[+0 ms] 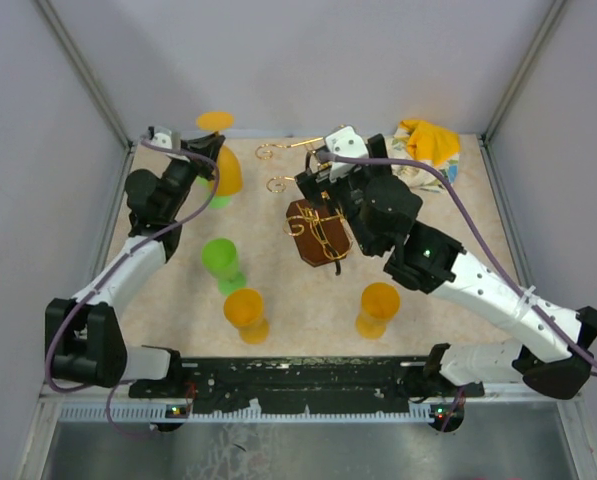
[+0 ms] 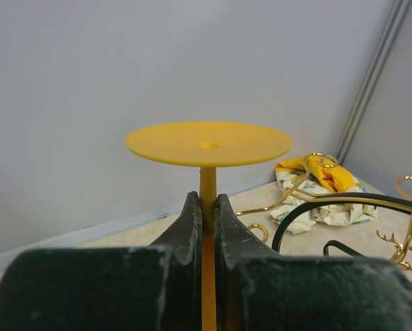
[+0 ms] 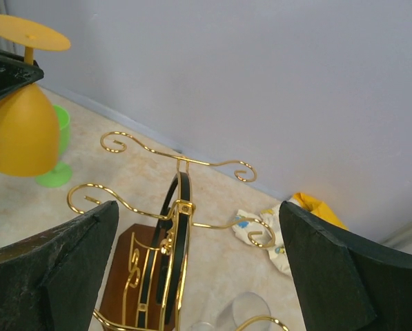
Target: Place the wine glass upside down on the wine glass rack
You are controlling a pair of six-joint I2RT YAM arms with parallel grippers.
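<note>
wine glass (image 2: 207,143) inverted, stem pinched in left gripper (image 2: 207,205)

We can read no text, label, brand or number anywhere, neither on the orange plastic wine glass (image 2: 208,143) nor on the gold wire wine glass rack (image 3: 179,207).

Tabletop (image 1: 308,300): beige, mottled, grey walls on three sides. Near centre, toward the back: rack (image 1: 316,232), dark wooden base flat on the surface, gold wire above. Left of it stands a green glass (image 1: 221,262). Nearer the front edge is an orange glass (image 1: 246,312), and well to its right a second orange glass (image 1: 378,308). Back left: a further green glass (image 3: 54,176), foot on the surface. Back right corner: crumpled yellow-and-white cloth (image 1: 426,145).
</note>
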